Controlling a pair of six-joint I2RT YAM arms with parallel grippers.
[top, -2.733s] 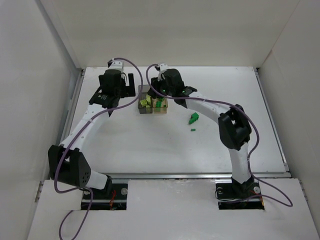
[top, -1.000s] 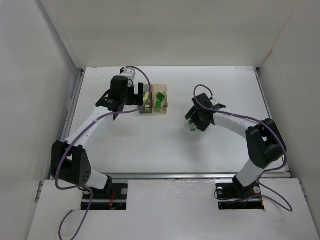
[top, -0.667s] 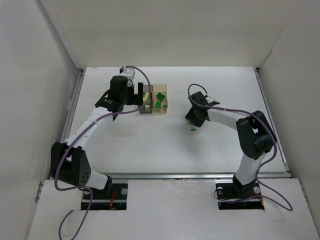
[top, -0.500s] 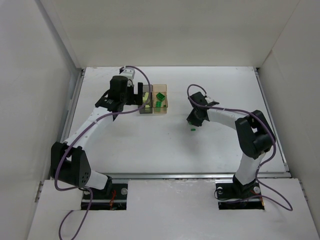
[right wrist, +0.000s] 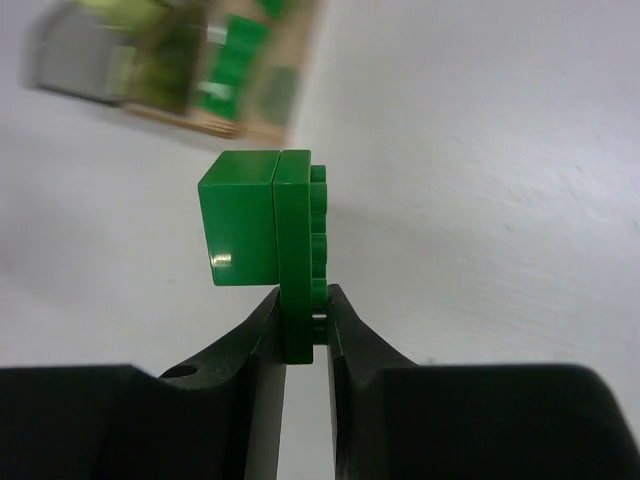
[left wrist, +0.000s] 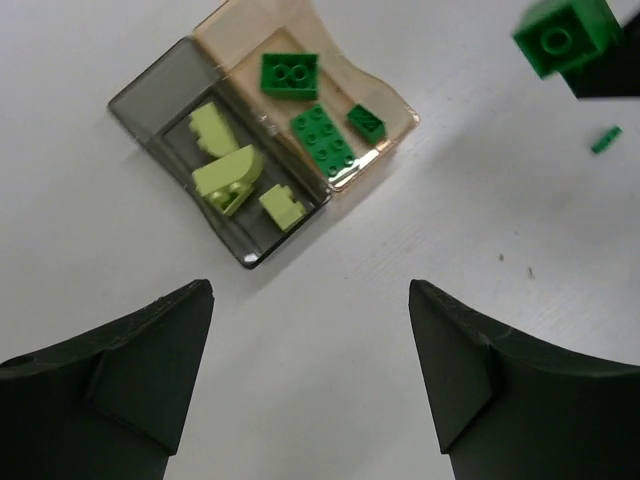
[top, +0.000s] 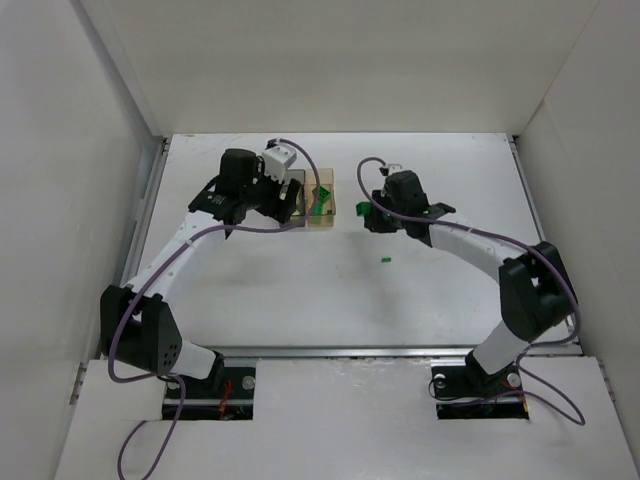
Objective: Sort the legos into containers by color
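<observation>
White walls [top: 100, 100] close in a white table [top: 300, 300], and the containers [left wrist: 258, 120] sit on it as a joined pair.

In the top view the left gripper [top: 288, 190] hangs directly over the grey half of the pair and hides most of it. Only the amber box [top: 322, 208] shows clearly.

The left wrist view shows what the overhead one cannot. The grey box [left wrist: 155, 95] holds three pale yellow legos [left wrist: 228, 178], and the amber box beside it holds three green legos [left wrist: 324, 137]. That view also shows the left gripper's fingers [left wrist: 130, 370] standing wide apart above bare table, with nothing between them.

The right gripper [top: 368, 212] is on the amber side of the containers, close to them but not touching. It is clamped on a green brick [top: 362, 210].

Only the right wrist view shows that grip closely. The two fingers [right wrist: 255, 350] pinch the thin lower edge of the green brick, which has a seam down its face and studs on one side. The containers are a blur beyond it.

A small green piece [top: 385, 261] lies loose on the table, nearer the arm bases than the containers and well apart from them.
</observation>
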